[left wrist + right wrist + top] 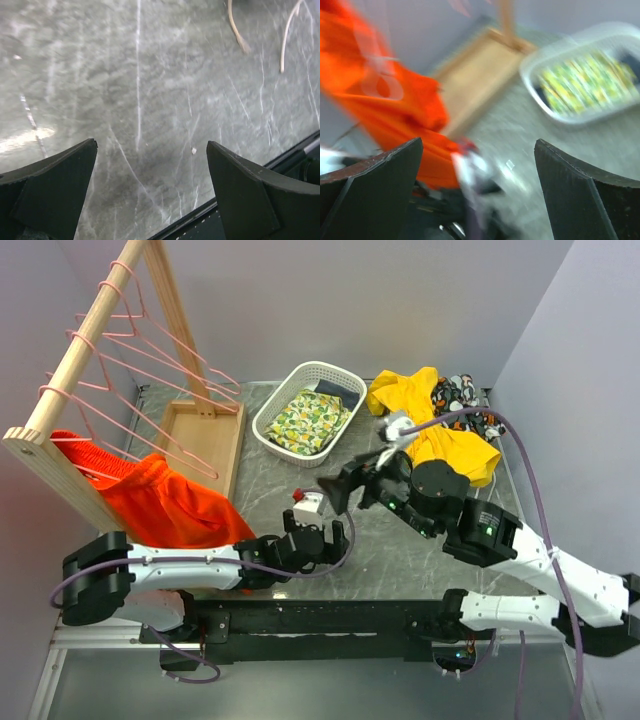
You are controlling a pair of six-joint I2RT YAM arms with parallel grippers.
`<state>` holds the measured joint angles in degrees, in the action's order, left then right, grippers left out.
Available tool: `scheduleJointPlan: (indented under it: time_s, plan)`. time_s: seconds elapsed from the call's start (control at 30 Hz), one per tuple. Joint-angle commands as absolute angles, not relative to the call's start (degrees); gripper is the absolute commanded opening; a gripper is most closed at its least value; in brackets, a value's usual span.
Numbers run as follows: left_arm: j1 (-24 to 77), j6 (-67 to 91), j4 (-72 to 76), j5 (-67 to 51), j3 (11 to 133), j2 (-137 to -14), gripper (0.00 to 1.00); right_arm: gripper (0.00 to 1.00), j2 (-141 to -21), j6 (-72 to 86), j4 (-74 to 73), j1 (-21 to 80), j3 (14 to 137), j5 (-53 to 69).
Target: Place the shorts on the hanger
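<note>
- The left gripper [151, 150] has its jaws spread wide with nothing between them. It points down at the bare grey table [150, 75], near the front edge.
- The right gripper [479, 145] is also spread and empty. Its wrist view is blurred. It sits mid-table and faces left toward the shorts [165, 505].
- The shorts hang at the near left, draped from the near end of the wooden rack [90, 335]. Their lower hem reaches down beside the left arm.
- Pink wire runs along the rack. Several hangers show just beyond the shorts, but the fabric hides which wire carries them.
- The wooden tray [205, 435] and the white basket [270, 410] lie farther back, well apart from both grippers.
- Step in hand, as judged: release is complete and neither gripper holds the fabric.
- Next move, as judged: draw both arms back without snagging the hem, and confirm that the waistband sits securely.
</note>
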<state>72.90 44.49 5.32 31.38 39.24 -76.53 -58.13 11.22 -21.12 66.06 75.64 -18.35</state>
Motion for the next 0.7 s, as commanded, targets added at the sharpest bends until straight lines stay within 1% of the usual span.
scheduleJointPlan:
  time_s: [0.0, 0.03, 0.13, 0.23, 0.47, 0.67]
  plan:
    - [72.2, 47.5, 0.2, 36.3, 42.9, -74.0, 0.97, 1.00, -49.2, 26.3, -22.1, 60.0, 63.5, -28.3]
    - [72.2, 47.6, -1.4, 36.9, 43.1, -73.7, 0.97, 1.00, -47.5, 27.8, -21.4, 58.9, 58.1, -28.7]
    - [72.0, 48.3, -2.1, 37.9, 42.6, -73.0, 0.96, 1.00, -42.7, 32.2, -21.3, 55.7, 50.0, -28.7]
    - [71.6, 48.8, -1.9, 38.2, 41.9, -72.0, 0.96, 1.00, -39.6, 34.9, -21.3, 53.6, 44.5, -27.9]
    - [71.5, 48.7, -5.1, 41.1, 43.3, -73.0, 0.97, 1.00, -35.6, 37.4, -20.1, 51.6, 36.7, -27.2]
    - [71.4, 47.3, -3.8, 38.8, 43.1, -73.1, 0.97, 1.00, -36.8, 38.1, -19.2, 51.2, 34.4, -27.0]
